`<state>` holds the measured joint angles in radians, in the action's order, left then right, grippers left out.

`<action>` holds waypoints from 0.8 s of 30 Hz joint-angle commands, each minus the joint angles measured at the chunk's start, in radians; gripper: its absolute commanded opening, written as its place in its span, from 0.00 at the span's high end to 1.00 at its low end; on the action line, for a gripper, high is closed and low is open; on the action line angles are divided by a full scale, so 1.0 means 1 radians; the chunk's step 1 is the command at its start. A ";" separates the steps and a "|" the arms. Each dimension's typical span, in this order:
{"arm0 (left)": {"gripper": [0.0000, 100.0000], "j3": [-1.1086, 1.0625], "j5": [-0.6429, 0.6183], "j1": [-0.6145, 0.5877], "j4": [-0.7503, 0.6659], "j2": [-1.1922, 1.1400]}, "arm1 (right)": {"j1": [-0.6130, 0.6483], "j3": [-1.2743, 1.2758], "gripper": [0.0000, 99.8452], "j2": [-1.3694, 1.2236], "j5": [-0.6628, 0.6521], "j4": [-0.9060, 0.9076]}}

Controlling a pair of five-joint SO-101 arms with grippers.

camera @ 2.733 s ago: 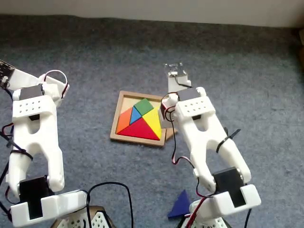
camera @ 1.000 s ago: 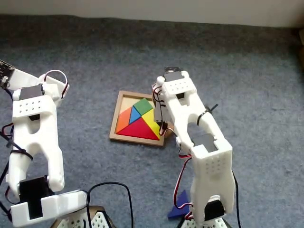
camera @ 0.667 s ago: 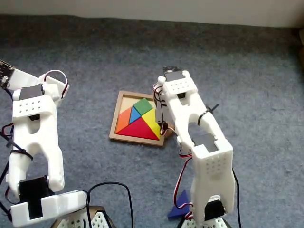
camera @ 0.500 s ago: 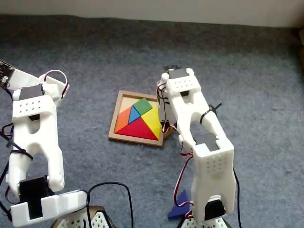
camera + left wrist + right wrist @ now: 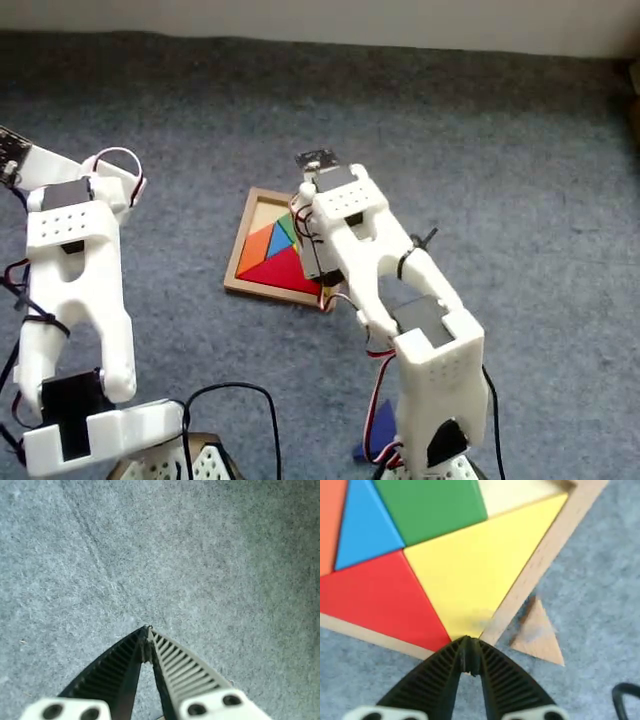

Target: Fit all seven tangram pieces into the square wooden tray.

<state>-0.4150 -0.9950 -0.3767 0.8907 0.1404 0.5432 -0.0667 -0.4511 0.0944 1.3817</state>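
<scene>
High view: 2 arms and 1 square wooden tray point(image 5: 240, 250) on the grey-carpeted bench point(image 5: 500, 150). The left arm point(image 5: 75, 260) sits well apart from the tray. The right arm point(image 5: 345, 215) hangs over the tray's right half. An orange piece point(image 5: 258, 248) and a red piece point(image 5: 275, 272) show inside the tray. 1 dark blue piece point(image 5: 366, 448) lies out on the bench at the right arm's base, well apart from the tray. Left wrist view: the left gripper point(image 5: 146, 637) is over the carpet, jaws closed tip to tip, nothing in them. Right wrist view: 5 pieces lie flat and edge to edge in the tray: orange, a blue triangle point(image 5: 365, 525), a green piece point(image 5: 430, 505), a yellow triangle point(image 5: 475, 575) and red. 1 uncovered patch of tray floor point(image 5: 515, 492) sits between green, yellow and the rim. 1 pale tan triangle point(image 5: 537, 635) lies outside on the carpet, just beside the rim near a tray corner; can't tell if it touches. The right gripper point(image 5: 468, 647) has its jaws pressed together, holding nothing, tips at that same corner by the yellow triangle's point.
</scene>
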 commanded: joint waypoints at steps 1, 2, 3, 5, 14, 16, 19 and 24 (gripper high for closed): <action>0.99 0.027 0.012 0.008 -0.021 0.039 | 0.008 0.004 1.00 0.038 -0.011 -0.027; 0.99 0.027 0.012 0.008 -0.021 0.039 | 0.008 0.004 1.00 0.041 -0.011 -0.025; 0.99 0.027 0.012 0.008 -0.021 0.039 | 0.008 0.002 1.00 0.044 -0.011 -0.018; 0.99 0.027 0.012 0.008 -0.021 0.039 | 0.008 0.002 1.00 0.058 -0.012 -0.004; 0.99 0.027 0.012 0.008 -0.021 0.039 | -0.036 0.127 0.99 0.328 -0.175 0.005; 0.99 0.027 0.012 0.008 -0.021 0.039 | -0.067 0.196 0.99 0.358 -0.226 -0.035; 0.99 0.027 0.012 0.008 -0.021 0.039 | -0.087 0.283 0.99 0.360 -0.293 -0.101; 0.99 0.027 0.012 0.008 -0.021 0.039 | -0.085 0.328 0.85 0.360 -0.253 -0.133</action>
<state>-0.4166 -0.9950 -0.3767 0.8846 0.1404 0.4741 0.2631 -0.1550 -0.1726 1.2758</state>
